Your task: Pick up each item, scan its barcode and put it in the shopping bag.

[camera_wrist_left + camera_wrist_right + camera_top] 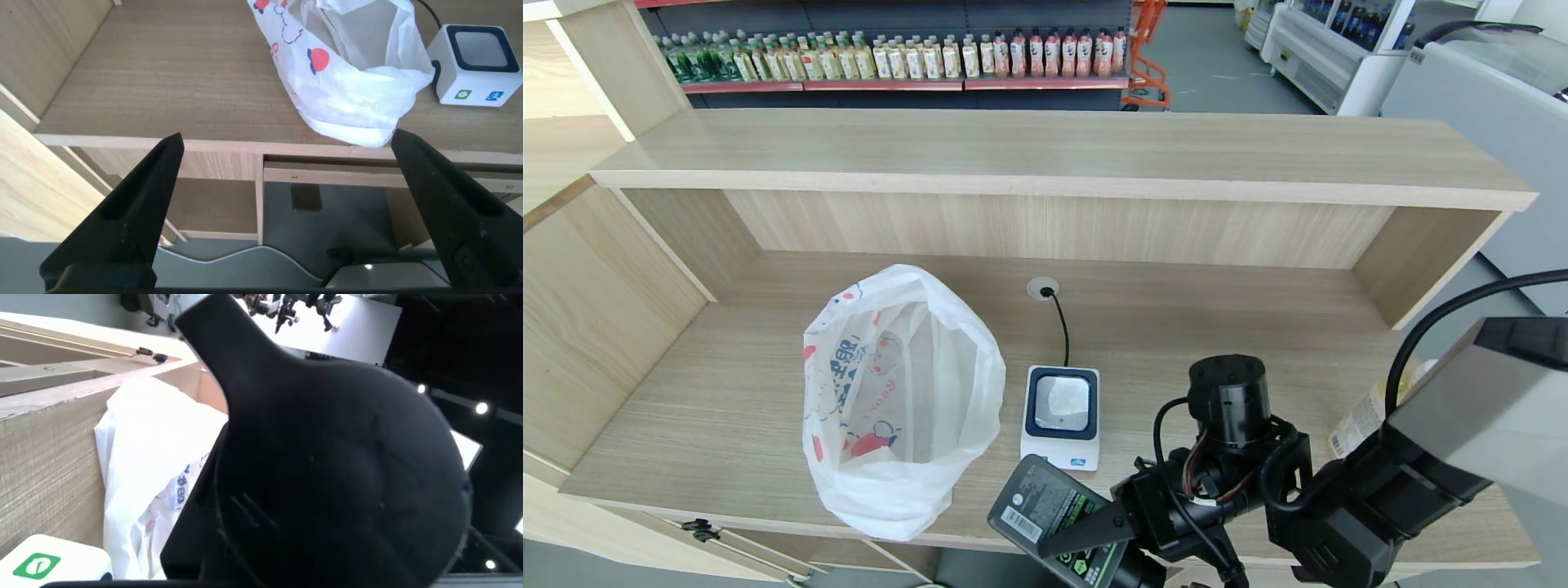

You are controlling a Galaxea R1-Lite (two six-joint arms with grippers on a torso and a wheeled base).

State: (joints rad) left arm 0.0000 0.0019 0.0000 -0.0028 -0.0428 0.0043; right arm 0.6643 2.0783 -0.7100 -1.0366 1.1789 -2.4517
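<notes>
My right gripper (1088, 535) is shut on a dark green packet (1045, 506) with a white barcode label, held over the counter's front edge just in front of the scanner (1060, 406). That packet (343, 474) looms dark and close in the right wrist view, with the bag (155, 482) and a corner of the scanner (41, 559) behind it. The white shopping bag (898, 400) stands open to the left of the scanner. My left gripper (288, 145) is open with nothing between its fingers, above and in front of the counter edge, short of the bag (351, 65) and the scanner (474, 61).
A yellowish labelled item (1360, 420) lies on the counter at the right, partly hidden behind my right arm. The scanner's cable (1062, 327) runs back to a hole in the counter. A raised shelf (1054, 155) and side walls box in the counter (727, 384).
</notes>
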